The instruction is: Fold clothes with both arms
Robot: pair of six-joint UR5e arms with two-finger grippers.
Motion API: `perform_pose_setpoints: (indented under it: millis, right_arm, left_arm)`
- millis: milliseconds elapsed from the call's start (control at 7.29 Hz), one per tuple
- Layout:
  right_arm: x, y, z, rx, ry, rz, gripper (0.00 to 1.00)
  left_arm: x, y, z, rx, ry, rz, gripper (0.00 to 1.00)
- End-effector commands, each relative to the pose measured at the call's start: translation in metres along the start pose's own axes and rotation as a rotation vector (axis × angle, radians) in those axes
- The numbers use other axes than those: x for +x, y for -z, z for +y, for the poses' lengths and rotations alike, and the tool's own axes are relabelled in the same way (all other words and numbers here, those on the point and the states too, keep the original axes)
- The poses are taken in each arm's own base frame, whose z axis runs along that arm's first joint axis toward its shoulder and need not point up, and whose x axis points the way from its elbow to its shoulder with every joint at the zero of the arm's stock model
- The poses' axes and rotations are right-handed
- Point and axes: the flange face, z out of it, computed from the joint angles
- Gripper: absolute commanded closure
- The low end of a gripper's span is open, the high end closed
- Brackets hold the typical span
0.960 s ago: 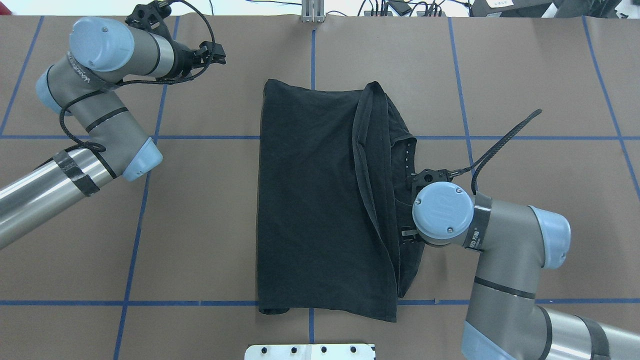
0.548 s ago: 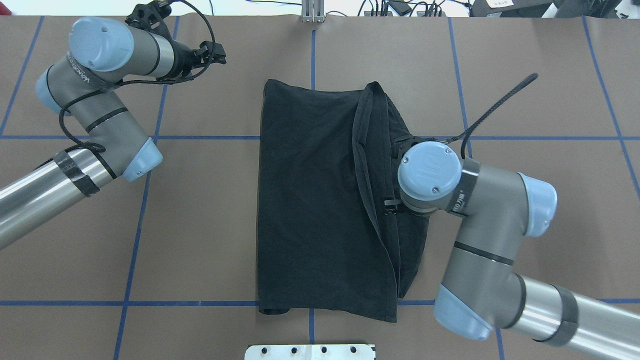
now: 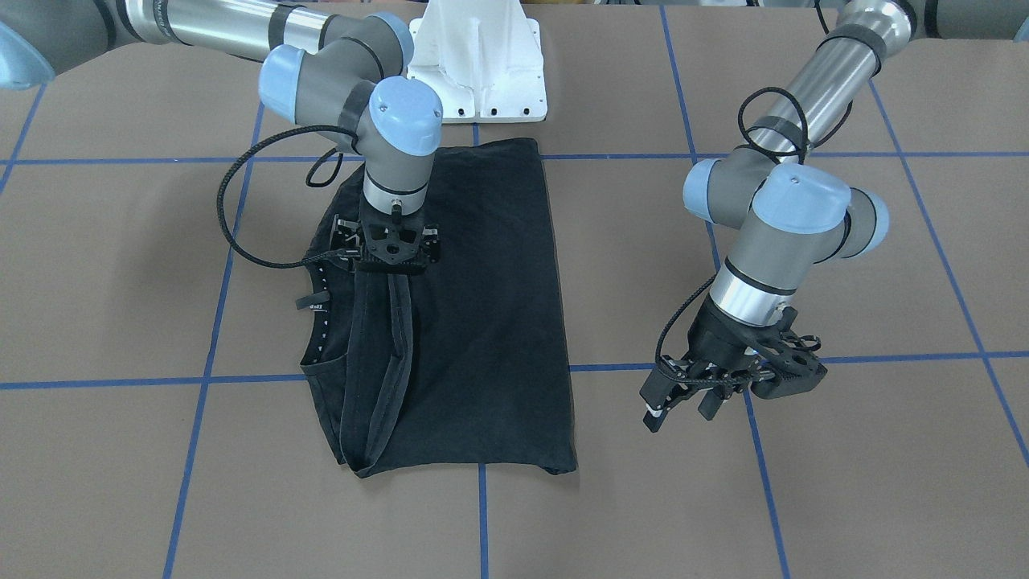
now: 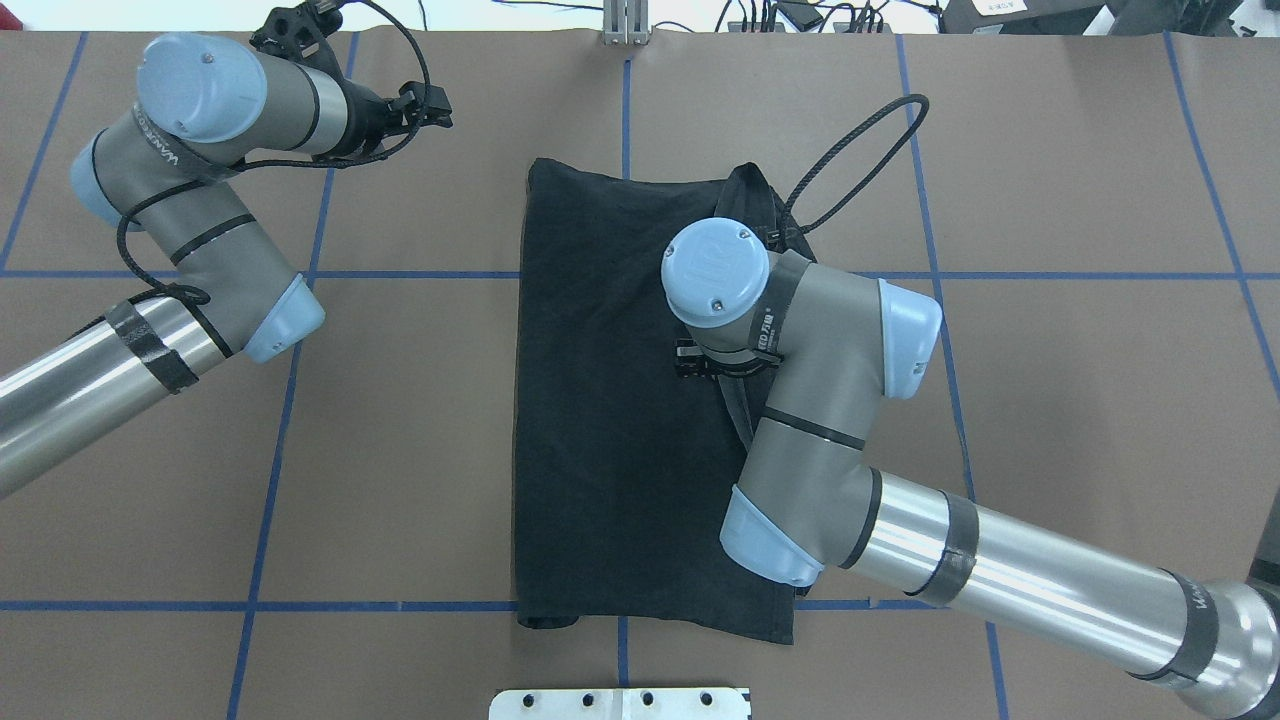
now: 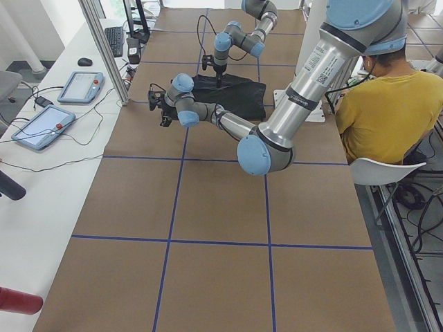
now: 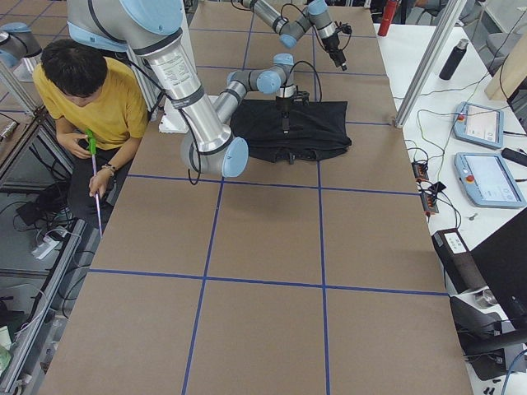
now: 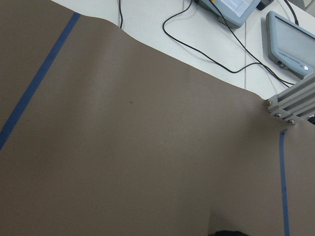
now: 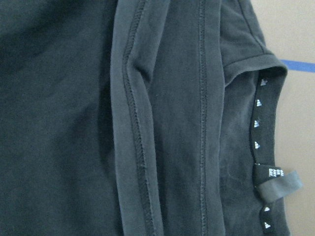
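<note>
One black T-shirt (image 4: pixel 600 420) under the right hand (image 3: pixel 391 265) lies with its long axis forward, collar (image 3: pixel 319 310) rightward; grip unclear; left hand (image 3: pixel 679 406) released

Brown table (image 4: pixel 400 450), blue tape lines (image 4: pixel 400 274), white base mount (image 3: pixel 478 64), person in yellow shirt (image 5: pixel 387 111)

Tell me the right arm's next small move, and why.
Probably lower the right gripper straight down to pinch the stitched hem fold of the T-shirt: it points down over that ridge, the wrist view shows no fingers on cloth, and the left gripper hangs apart over bare table.
</note>
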Motion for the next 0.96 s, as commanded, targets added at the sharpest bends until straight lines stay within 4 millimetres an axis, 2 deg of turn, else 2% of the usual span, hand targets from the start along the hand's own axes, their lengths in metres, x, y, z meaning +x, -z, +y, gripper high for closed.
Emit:
perform_pose_setpoints:
  millis: [0,137,548,823]
  right_arm:
    - [-0.013,-0.007,0.011,-0.013,0.018,0.008,0.0]
    - [-0.012,-0.014,0.018,-0.019,0.026,0.018,0.0]
    - [0.0,-0.021,0.016,-0.019,0.033,0.03,0.0]
    - [0.026,-0.033,0.016,-0.023,0.023,0.046,0.0]
  left_arm:
    - [0.0,0.0,0.0,-0.001,0.0,0.001,0.0]
    - [0.0,0.0,0.0,-0.001,0.0,0.001,0.0]
    - [-0.001,0.0,0.0,-0.001,0.0,-0.001,0.0]
    - [0.001,0.001,0.0,-0.001,0.0,0.002,0.0]
